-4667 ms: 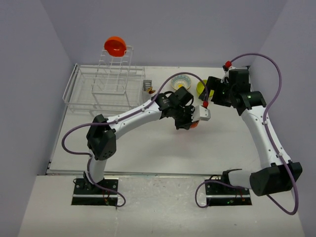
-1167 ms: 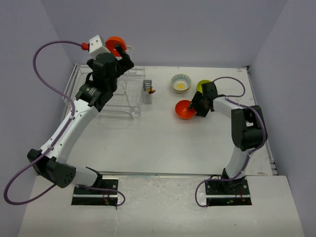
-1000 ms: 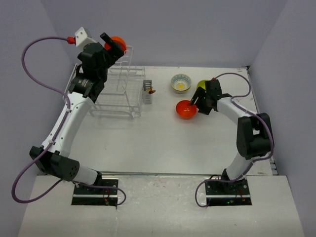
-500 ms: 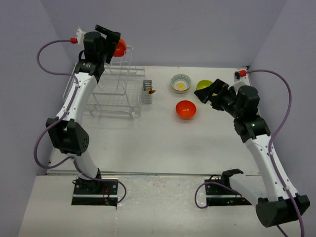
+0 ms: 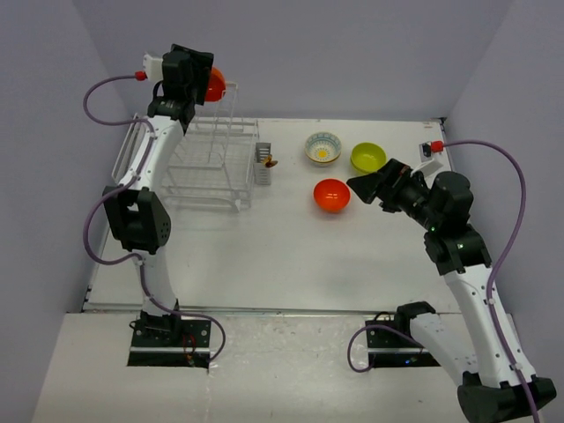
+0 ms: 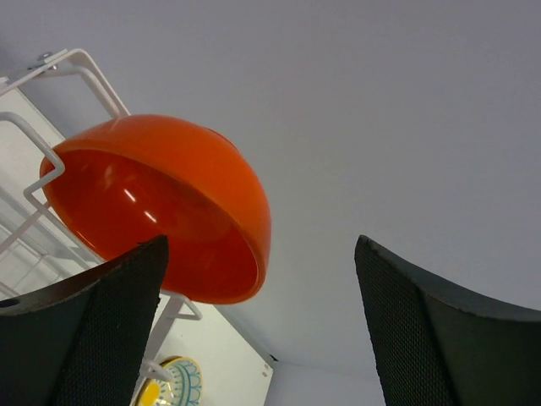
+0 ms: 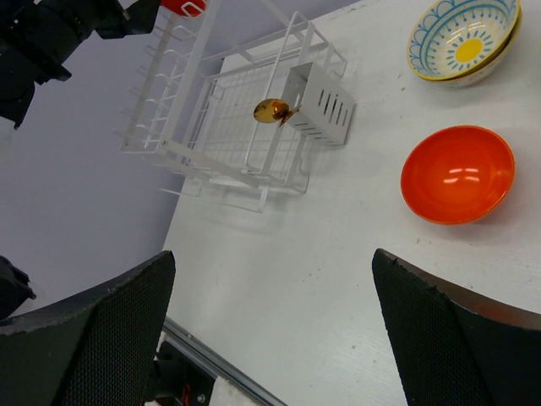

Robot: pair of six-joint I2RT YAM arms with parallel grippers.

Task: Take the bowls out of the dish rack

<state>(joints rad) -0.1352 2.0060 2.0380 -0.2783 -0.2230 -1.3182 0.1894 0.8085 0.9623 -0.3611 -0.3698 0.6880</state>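
Note:
One orange-red bowl (image 5: 212, 85) (image 6: 161, 199) rests tilted on top of the dish rack's (image 5: 141, 167) tall wire tier (image 5: 214, 123). My left gripper (image 5: 199, 74) (image 6: 262, 330) is raised beside it and open. The bowl's lower rim lies between the fingers, nearer the left one, with no contact that I can see. On the table stand a second orange-red bowl (image 5: 331, 195) (image 7: 457, 173), the white flower-pattern bowl (image 5: 322, 148) (image 7: 464, 38) and the lime-green bowl (image 5: 368, 157). My right gripper (image 5: 365, 187) (image 7: 275, 330) hangs open and empty, just right of the orange-red bowl on the table.
A grey cutlery holder (image 5: 262, 164) (image 7: 321, 101) with a small amber object (image 7: 270, 110) hangs on the rack's right end. The rack's low tray (image 7: 228, 127) holds nothing. Purple walls close in at the back and on both sides.
My right gripper opened, let go of the orange-red bowl on the table and drew back to the right. My left arm swung in closer to the bowl on top of the tier.

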